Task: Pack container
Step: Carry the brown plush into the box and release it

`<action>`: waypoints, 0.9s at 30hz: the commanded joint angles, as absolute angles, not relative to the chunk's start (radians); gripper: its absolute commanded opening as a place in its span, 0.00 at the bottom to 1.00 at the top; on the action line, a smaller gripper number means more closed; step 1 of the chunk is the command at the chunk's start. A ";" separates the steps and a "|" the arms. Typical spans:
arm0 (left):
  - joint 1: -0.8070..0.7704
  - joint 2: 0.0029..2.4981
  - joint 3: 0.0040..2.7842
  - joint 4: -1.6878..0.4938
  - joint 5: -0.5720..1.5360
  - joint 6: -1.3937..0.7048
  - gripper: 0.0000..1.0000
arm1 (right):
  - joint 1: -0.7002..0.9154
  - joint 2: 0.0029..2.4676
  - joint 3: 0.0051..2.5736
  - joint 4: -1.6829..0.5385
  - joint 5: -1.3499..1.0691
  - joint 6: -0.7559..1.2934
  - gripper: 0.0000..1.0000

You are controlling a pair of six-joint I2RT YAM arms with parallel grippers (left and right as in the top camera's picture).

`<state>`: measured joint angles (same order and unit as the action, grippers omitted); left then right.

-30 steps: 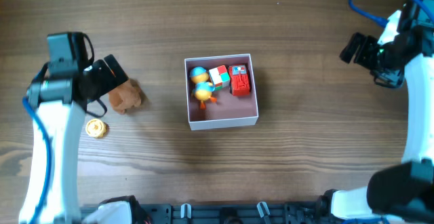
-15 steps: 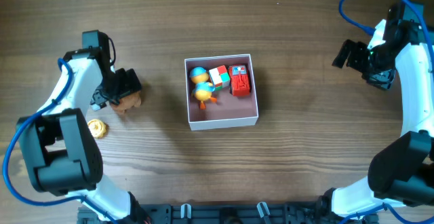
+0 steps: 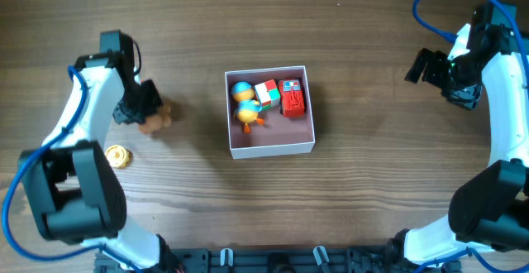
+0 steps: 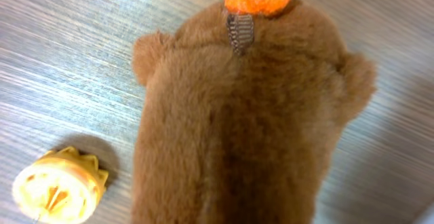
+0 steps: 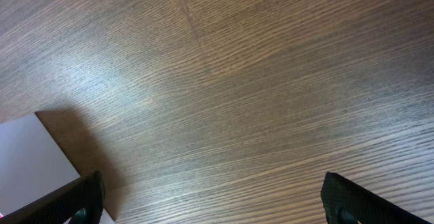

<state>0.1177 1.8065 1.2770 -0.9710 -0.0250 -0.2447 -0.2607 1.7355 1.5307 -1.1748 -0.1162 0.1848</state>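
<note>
The container (image 3: pixel 278 135), a square white-walled box with a pink floor, sits mid-table. It holds a blue-and-orange toy (image 3: pixel 245 104), a white-green-red cube (image 3: pixel 266 93) and a red block (image 3: pixel 292 99) along its far side. A brown plush toy (image 3: pixel 155 118) is held just above the table to its left and fills the left wrist view (image 4: pixel 237 122), with an orange tuft on top. My left gripper (image 3: pixel 139 102) is down on the plush and shut on it; its fingers are hidden by the fur. My right gripper (image 3: pixel 423 66) hovers open at the far right (image 5: pixel 213 203) with nothing between its fingers.
A small yellow crown-shaped toy (image 3: pixel 116 156) lies on the table near the plush, at the lower left of the left wrist view (image 4: pixel 57 187). A white edge (image 5: pixel 27 159) shows at the lower left of the right wrist view.
My left gripper has come down over the brown plush toy and shut on it. The right arm shifted slightly early on and then held still, open.
</note>
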 commanded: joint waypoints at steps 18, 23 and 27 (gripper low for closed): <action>-0.682 1.843 1.424 -0.976 -0.012 0.288 0.04 | -0.259 1.741 1.530 -1.172 -0.132 0.175 1.00; -0.678 1.860 1.424 -0.987 -0.020 0.289 0.04 | -0.259 1.741 1.530 -1.172 -0.132 0.175 1.00; -0.678 1.861 1.424 -1.024 -0.019 0.284 0.34 | -0.259 1.741 1.530 -1.171 -0.132 0.176 1.00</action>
